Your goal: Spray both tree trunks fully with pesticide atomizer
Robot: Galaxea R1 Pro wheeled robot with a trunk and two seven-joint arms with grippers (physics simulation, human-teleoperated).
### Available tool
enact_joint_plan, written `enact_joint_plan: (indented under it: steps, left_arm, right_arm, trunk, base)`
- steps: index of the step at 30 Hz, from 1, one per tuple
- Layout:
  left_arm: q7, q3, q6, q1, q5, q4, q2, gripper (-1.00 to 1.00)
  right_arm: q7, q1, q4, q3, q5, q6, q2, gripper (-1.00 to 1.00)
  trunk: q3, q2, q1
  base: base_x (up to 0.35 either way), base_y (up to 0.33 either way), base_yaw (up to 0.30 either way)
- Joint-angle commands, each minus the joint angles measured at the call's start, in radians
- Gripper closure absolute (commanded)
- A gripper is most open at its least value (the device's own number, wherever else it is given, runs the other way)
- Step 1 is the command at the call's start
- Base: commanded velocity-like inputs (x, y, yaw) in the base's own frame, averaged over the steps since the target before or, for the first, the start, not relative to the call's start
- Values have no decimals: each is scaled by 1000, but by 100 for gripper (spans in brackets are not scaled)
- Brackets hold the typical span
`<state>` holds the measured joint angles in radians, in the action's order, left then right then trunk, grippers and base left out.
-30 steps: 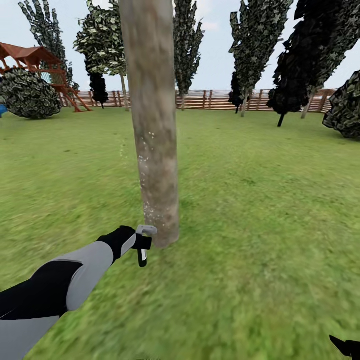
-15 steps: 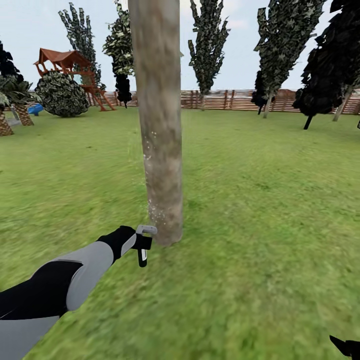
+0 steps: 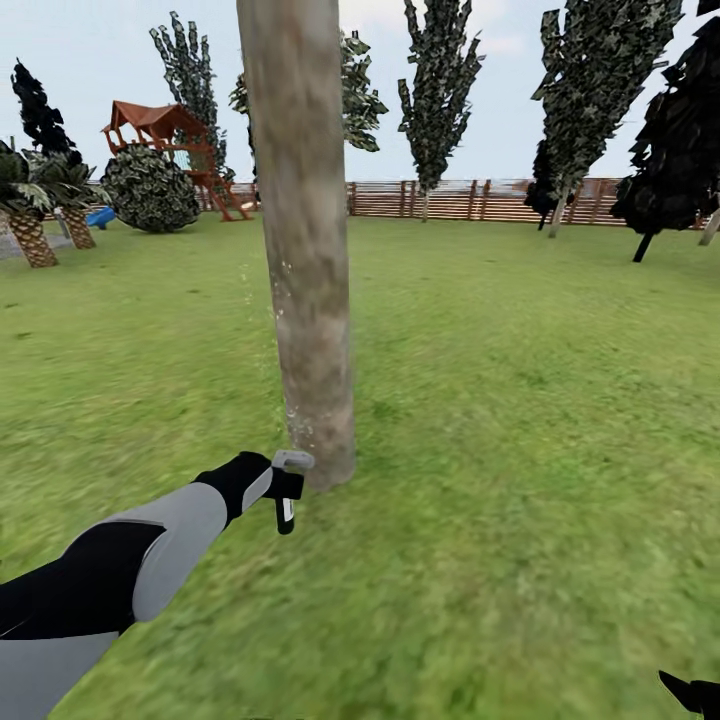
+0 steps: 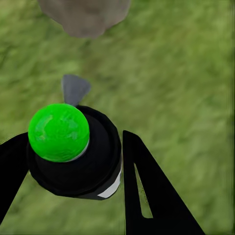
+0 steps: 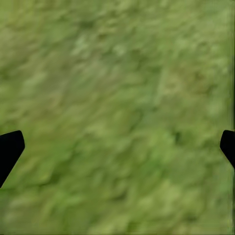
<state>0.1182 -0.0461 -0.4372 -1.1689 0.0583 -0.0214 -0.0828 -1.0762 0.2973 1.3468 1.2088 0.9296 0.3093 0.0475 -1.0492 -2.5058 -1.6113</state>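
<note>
View's swung round w/ the base; our left pincer (image 3: pixel 287 487) is clamped on the black, green-capped pesticide atomizer (image 4: pixel 73 152), nozzle at the mottled grey-brown tree trunk (image 3: pixel 300 250) base. Right pincer (image 5: pixel 117 147) wide open, empty. More trunk to coat.

The tree trunk (image 3: pixel 305 250) stands just ahead of the left arm; open lawn (image 3: pixel 520 420) lies all around.

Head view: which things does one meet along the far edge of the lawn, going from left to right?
Palm → blue slide → round bush → red-roofed playhouse → tree trunk → wooden fence → dark leaning tree.
</note>
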Motion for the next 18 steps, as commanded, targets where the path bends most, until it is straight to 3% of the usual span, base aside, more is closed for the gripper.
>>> enact_joint_plan:
  steps: [1, 5, 9, 13, 15, 18]
  left_arm:
    - [0, 0, 0, 0, 0, 0, 0, 100]
    - [-1, 1, -2, 0, 2, -12, 1, 100]
    - [-4, 0, -40, -1, 8, -112, 2, 100]
    - [-4, -2, -271, -1, 11, -322, 0, 100]
    - [-5, -4, -356, -2, 12, -386, -5, 100]
    - [-5, -4, -404, -6, 26, -406, -6, 100]
  right_arm:
    - [0, 0, 0, 0, 0, 0, 0, -100]
    - [1, 0, 0, 1, 0, -1, 0, -100]
    - [3, 0, 0, 2, 0, -1, 1, -100]
    - [5, 0, -1, 2, 0, -1, 2, -100]
    - [6, 0, -2, 2, 0, -1, 2, -100]
    - [6, 0, -2, 2, 0, -1, 2, -100]
  trunk:
    - [0, 0, 0]
    - [0, 0, 0]
    - [0, 0, 0]
    - [0, 0, 0]
    - [0, 0, 0]
    - [0, 0, 0]
  base:
    - [0, -259, 215]
    - [0, -57, 221]
    - [0, -3, 42]
    - [0, 0, 3]
    - [0, 0, 0]
    - [0, 0, 0]
